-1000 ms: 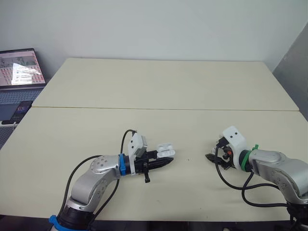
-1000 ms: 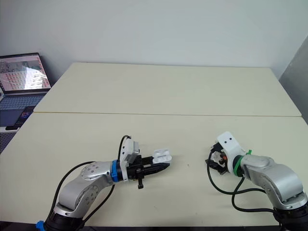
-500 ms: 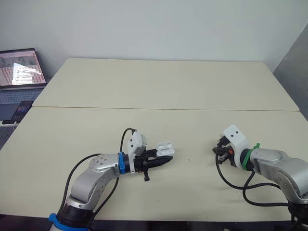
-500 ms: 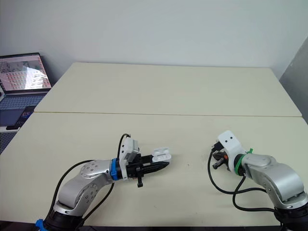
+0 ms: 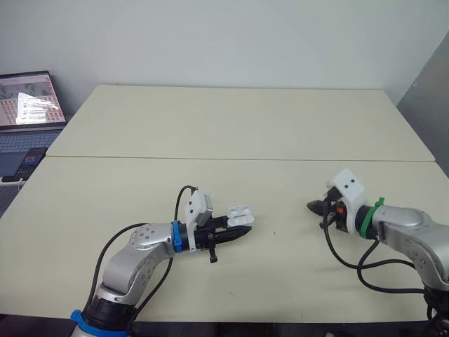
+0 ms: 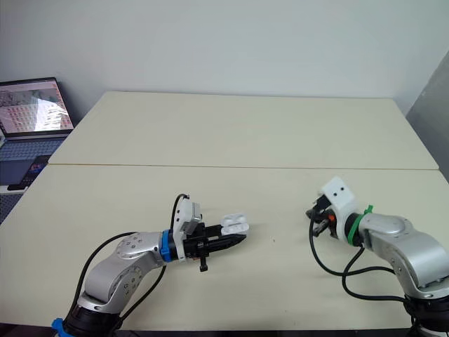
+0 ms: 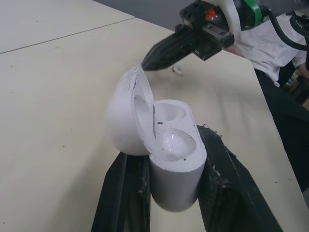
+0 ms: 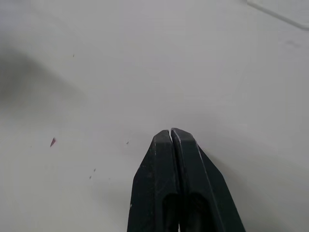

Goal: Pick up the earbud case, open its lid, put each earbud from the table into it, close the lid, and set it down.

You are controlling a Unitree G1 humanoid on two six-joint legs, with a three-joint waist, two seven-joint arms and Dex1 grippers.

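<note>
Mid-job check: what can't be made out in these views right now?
- The small white item on the table near the right gripper, left wrist view: too small to call an earbud.
- Sockets of the earbud case, left wrist view: the open lid hides part of one.
- The laptop, eye views: cut off by the left edge.

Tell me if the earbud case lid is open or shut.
Open. The lid stands hinged back off the earbud case, baring its two wells, held by the left gripper.
</note>
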